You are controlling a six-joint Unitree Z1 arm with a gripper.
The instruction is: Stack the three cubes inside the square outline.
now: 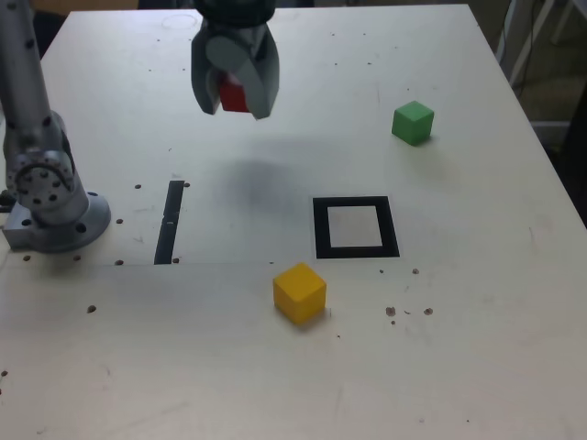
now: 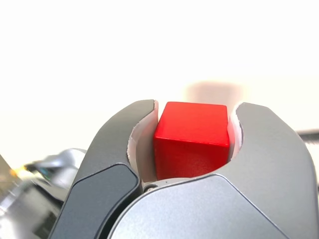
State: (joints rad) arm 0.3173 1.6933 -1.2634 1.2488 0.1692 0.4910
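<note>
Three cubes are in sight, one of each colour. The red cube (image 1: pixel 233 94) is clamped between the jaws of my gripper (image 1: pixel 235 103), and I hold it up above the middle of the table (image 1: pixel 440 367), with a soft shadow on the surface beneath. In the wrist view the red cube (image 2: pixel 192 139) sits snug between both fingers (image 2: pixel 127 144) of the gripper (image 2: pixel 192 127), touching them on either side. The yellow cube (image 1: pixel 299 292) rests on the table just in front of the one square outline (image 1: pixel 355 227), towards the exterior view's left of it. The green cube (image 1: pixel 413 122) stands well apart, behind the outline on the exterior view's right. The outline's pale centre holds no cube. One narrow dark strip (image 1: pixel 169 222) lies on the exterior view's left, near my arm's base (image 1: pixel 55 220).
</note>
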